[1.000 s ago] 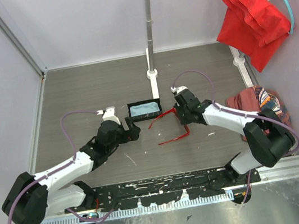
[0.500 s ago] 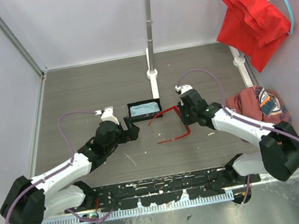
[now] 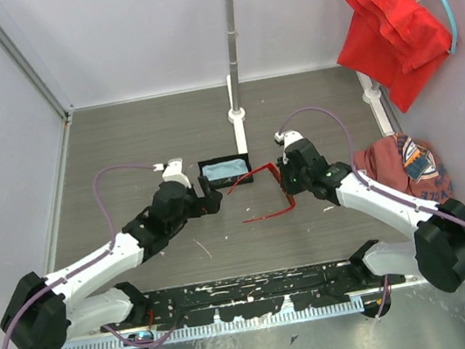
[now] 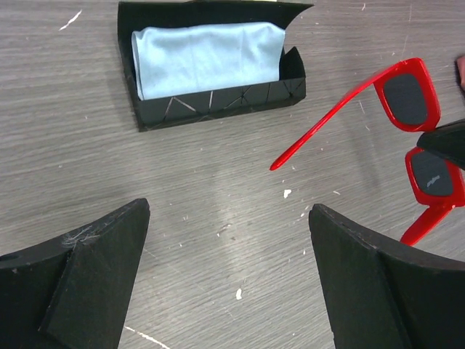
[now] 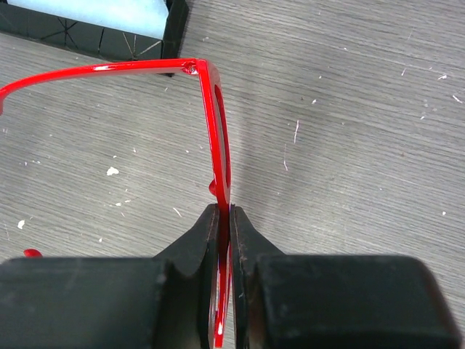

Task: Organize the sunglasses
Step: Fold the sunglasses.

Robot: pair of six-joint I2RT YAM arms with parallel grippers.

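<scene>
- Grey surface (image 3: 138, 136) carries an open black case (image 4: 218, 102) with a blue cloth (image 4: 207, 54) inside
- Right tool (image 5: 224, 215) is clenched on the red sunglasses (image 5: 218, 131)
- Left tool (image 4: 229, 218) stands wide open

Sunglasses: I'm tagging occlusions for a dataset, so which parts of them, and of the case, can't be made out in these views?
- Right wrist view: the sunglasses show edge-on, so the lenses are unreadable; the right gripper hides the frame's lower part.
- Left wrist view: the right gripper's finger covers the bridge; the picture's right edge cuts the lower lens.
- All views: the cloth hides the floor of the case.
- Top view: hinges too small.
</scene>
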